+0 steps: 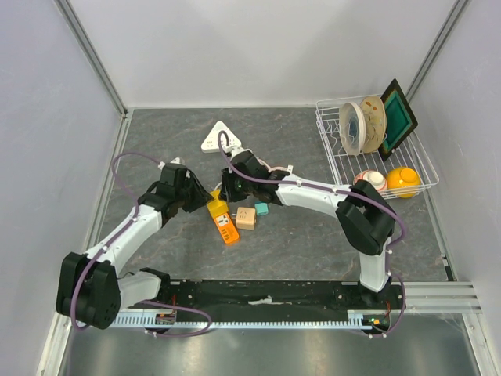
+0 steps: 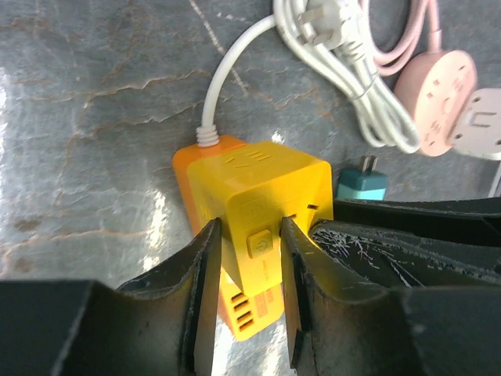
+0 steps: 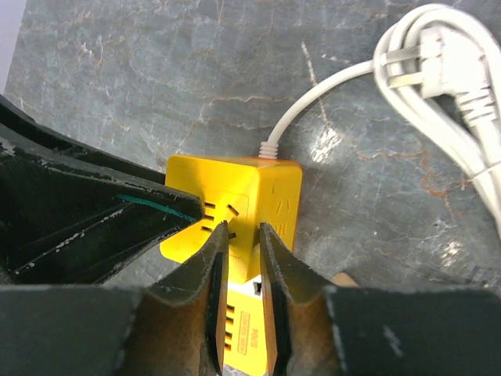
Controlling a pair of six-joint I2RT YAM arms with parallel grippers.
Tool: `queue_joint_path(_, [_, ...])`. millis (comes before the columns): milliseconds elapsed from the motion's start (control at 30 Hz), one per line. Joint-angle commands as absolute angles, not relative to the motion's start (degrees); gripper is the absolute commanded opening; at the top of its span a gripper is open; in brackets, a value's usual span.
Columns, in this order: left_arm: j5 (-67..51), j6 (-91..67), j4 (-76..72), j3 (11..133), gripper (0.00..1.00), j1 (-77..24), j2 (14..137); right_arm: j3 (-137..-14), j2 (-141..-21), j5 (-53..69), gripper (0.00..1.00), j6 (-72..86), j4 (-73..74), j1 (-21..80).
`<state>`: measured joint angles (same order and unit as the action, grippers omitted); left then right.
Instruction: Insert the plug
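Left wrist view: left gripper [image 2: 246,270] at yellow cube adapter, on top of orange power strip. Right gripper [image 3: 241,258] nearly closed against yellow adapter; plug between fingers not discernible. Alignment step; next needs straight push into slots.

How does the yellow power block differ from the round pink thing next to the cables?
The yellow power block is boxy and bright yellow-orange; the pink round socket is a flat pale disc. The block lies between the left gripper fingers; the pink socket lies apart, untouched. The block has no cord, the pink socket has a pink one. The block sits on the orange power strip, the pink socket on the grey table.
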<state>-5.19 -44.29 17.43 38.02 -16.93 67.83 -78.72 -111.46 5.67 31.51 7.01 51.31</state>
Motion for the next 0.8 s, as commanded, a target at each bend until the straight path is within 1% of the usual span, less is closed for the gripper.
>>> queue_joint_path(0, [-1.4,-38.7,34.7,40.8,0.41,-19.9,69.6,-76.0,-115.9,6.5,0.3,29.1,21.8,56.6])
queue_joint_path(33, [-0.2,-38.1,36.4,42.3,0.46,-19.9,69.2,-77.8,-114.1,5.8,0.32,28.6,21.8,56.3])
queue_joint_path(100, [1.7,-36.1,38.2,47.1,0.5,-19.9,69.0,-79.8,-112.7,5.2,0.36,28.3,21.8,54.9])
queue_joint_path(133, [2.3,-35.0,39.7,48.6,0.54,-19.9,69.0,-81.9,-111.5,5.1,0.41,28.1,21.8,54.4])
queue_joint_path(200, [2.6,-33.9,40.8,52.2,0.57,-19.9,69.0,-83.6,-110.5,5.0,0.44,27.9,21.7,53.1])
queue_joint_path(267, [3.5,-32.3,42.3,54.6,0.66,-19.9,68.5,-85.3,-108.6,5.0,0.46,28.1,21.6,51.6])
queue_joint_path(300, [3.7,-31.7,42.5,55.1,0.68,-19.9,68.2,-85.3,-107.8,4.9,0.47,28.2,21.2,51.1])
queue_joint_path(333, [3.5,-30.7,42.8,55.8,0.75,-19.9,67.8,-85.1,-106.0,4.7,0.5,28.2,21.1,50.5])
queue_joint_path(400, [2.8,-30.8,44.8,56.6,0.78,-19.9,67.8,-83.9,-103.9,3.9,0.53,27.9,20.8,48.8])
queue_joint_path(467, [2.0,-32.4,46.7,57.0,0.84,-20.6,67.9,-80.9,-100.5,1.5,0.6,27.6,20.8,46.7])
queue_joint_path(500, [2.2,-33.1,46.9,57.0,0.94,-22.0,68.0,-78.0,-99.2,0.7,0.64,27.6,20.7,45.9])
queue_joint_path(533, [2.5,-34.4,47.4,57.0,0.94,-22.8,68.3,-76.4,-96.6,0.4,0.74,27.5,20.5,45.0])
queue_joint_path(600, [4.0,-36.0,48.7,57.0,0.94,-24.5,69.9,-71.9,-94.2,0.3,0.84,27.6,20.0,42.3])
queue_joint_path(633, [4.3,-37.5,49.0,57.3,0.94,-24.9,70.6,-70.6,-92.1,-1.0,0.91,27.4,19.8,41.4])
queue_joint_path(700, [6.2,-39.4,49.5,57.8,0.94,-26.5,72.2,-66.9,-89.2,-2.0,0.98,27.2,19.2,38.9])
queue_joint_path(767, [7.8,-42.6,49.9,58.8,0.93,-27.5,73.2,-65.0,-87.9,-1.1,0.98,27.1,18.5,36.5])
